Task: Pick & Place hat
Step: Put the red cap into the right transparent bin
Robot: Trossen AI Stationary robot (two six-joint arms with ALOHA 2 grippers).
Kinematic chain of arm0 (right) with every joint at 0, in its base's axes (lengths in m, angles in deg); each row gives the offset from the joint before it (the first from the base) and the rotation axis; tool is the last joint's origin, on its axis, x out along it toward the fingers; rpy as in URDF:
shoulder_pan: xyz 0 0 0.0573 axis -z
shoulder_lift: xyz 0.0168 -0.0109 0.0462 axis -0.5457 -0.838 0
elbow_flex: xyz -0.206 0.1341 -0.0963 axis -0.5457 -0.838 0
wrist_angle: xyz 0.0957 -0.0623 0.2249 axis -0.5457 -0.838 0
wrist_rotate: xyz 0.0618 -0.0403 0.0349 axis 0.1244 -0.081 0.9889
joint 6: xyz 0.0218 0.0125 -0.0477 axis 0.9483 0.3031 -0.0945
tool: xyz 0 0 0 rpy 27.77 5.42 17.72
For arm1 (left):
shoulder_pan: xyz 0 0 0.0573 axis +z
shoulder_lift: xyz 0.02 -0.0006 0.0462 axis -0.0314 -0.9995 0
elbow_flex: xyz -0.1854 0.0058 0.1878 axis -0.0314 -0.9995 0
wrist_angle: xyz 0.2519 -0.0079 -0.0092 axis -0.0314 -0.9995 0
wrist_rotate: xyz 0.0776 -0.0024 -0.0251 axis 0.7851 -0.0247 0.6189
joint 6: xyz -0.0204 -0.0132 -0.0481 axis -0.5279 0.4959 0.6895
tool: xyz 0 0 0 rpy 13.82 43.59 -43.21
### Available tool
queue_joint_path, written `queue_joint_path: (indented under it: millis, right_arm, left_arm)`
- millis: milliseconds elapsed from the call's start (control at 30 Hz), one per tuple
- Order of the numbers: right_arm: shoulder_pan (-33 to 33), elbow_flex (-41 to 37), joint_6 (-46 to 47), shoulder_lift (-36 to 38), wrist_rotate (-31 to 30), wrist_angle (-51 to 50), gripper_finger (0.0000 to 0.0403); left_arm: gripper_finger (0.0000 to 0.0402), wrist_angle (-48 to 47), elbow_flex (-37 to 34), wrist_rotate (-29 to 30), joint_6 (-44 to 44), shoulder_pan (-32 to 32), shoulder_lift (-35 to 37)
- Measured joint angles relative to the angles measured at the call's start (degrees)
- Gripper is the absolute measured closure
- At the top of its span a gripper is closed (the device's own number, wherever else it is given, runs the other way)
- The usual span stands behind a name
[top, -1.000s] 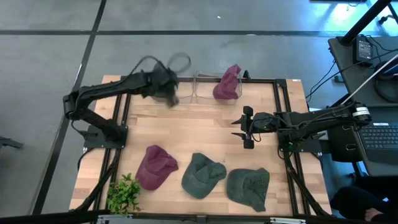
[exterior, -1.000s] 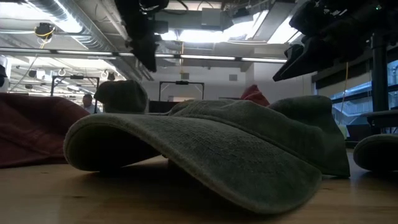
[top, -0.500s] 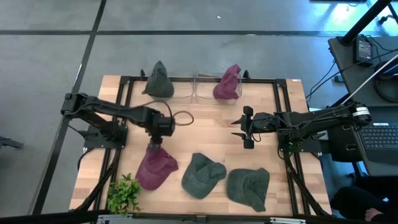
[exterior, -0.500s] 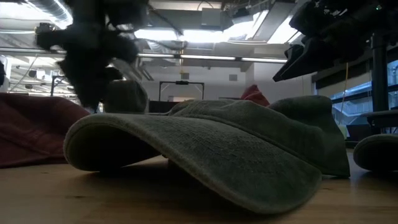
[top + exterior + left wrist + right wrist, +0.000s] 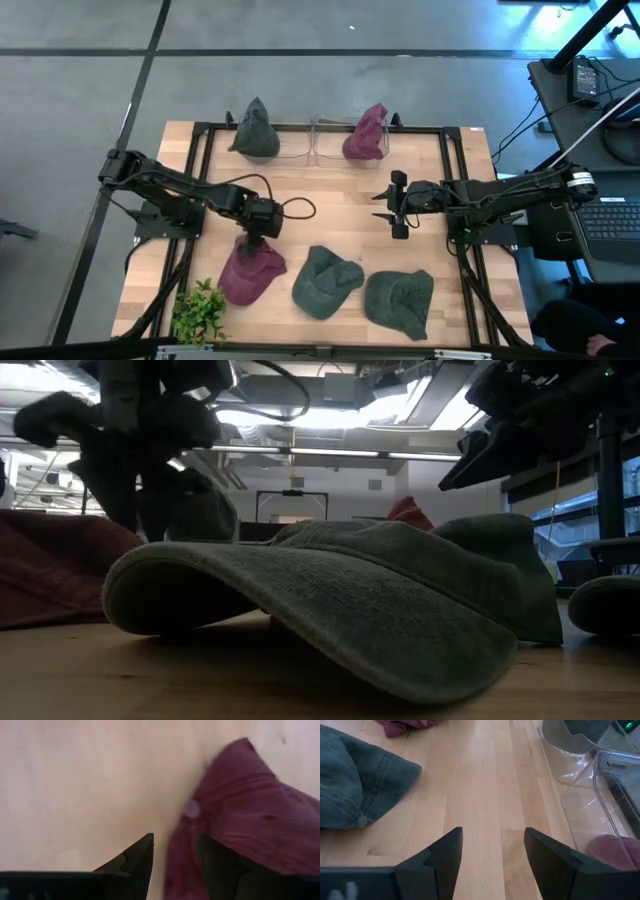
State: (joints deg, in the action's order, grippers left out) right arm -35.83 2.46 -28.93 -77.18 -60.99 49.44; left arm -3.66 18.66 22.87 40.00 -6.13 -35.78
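Note:
A maroon hat (image 5: 248, 272) lies flat on the wooden table near its front left. My left gripper (image 5: 252, 243) hangs open just above the hat's far edge and points steeply down. In the left wrist view that edge (image 5: 182, 855) runs up between the two fingers. Two green hats (image 5: 325, 282) (image 5: 400, 300) lie to the right of the maroon one. At the far edge, a green hat (image 5: 255, 130) and a maroon hat (image 5: 365, 135) stand in two clear bins. My right gripper (image 5: 395, 205) waits open over the table's middle right. My left gripper comes down from above over the maroon hat's far edge. One finger (image 5: 137, 862) is over bare wood and the other (image 5: 220, 865) over the cloth. I cannot tell whether either finger touches the hat.
A small green plant (image 5: 200, 312) stands at the front left corner, close to the maroon hat. A black frame (image 5: 450, 160) runs around the tabletop. Bare wood (image 5: 320, 195) lies between the bins and the hats.
My left gripper has swung from the left bin at the far edge toward the near edge and down, turning its wrist, and now hangs over the maroon hat. The green hat stays in that bin.

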Motion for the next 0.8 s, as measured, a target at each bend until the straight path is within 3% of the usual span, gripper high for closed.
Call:
queue_joint_path:
  millis: [233, 500, 800]
  right_arm:
    - [0.0, 0.0, -0.2, 0.0, 0.0, 0.0, 0.0189]
    - [0.0, 0.0, -0.1, 0.0, 0.0, 0.0, 0.0189]
    - [0.0, 0.0, -0.1, 0.0, 0.0, 0.0, 0.0189]
  left_arm:
    - [0.0258, -2.5, 0.0, -0.4, 2.2, -1.9, -3.1]
    - [0.0258, -2.8, 0.0, 0.0, -0.4, -2.9, -11.2]
    - [0.0258, -1.8, 0.2, 1.7, 8.4, -3.0, -14.1]
